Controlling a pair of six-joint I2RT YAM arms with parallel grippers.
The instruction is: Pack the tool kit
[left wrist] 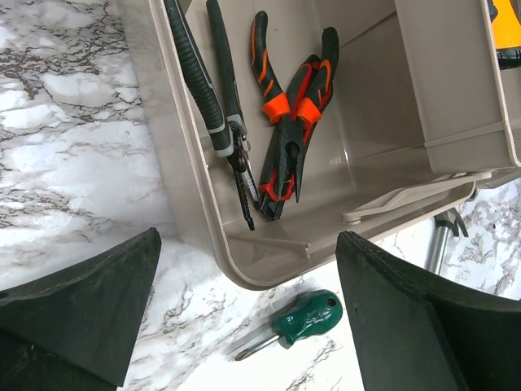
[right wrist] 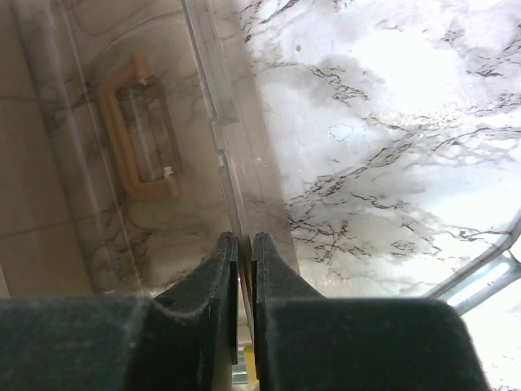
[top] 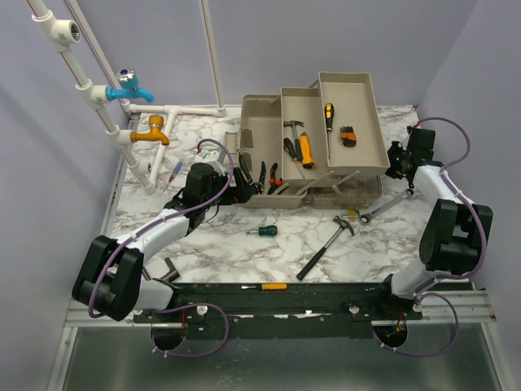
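Your beige toolbox (top: 259,130) stands open, two trays (top: 303,104) fanned out, one hammer (top: 326,244) in front. Left gripper (left wrist: 248,269) gapes beside it; right gripper (right wrist: 245,244) pinches the smoky lid (right wrist: 179,98).

The white-and-black left arm (top: 159,230) stretches forward and inward, its black two-finger left gripper (left wrist: 248,236) spread wide (aimed more sideways than down). The matching right arm (top: 446,213) bends at the elbow and reaches forward, its right gripper (right wrist: 244,240) pinched on the edge of the smoky translucent lid (right wrist: 163,122).

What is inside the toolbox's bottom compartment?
Grey-handled pliers and orange-and-black pliers lie in its uncovered end. The fold-out tray covers the rest, so anything beneath it cannot be seen.
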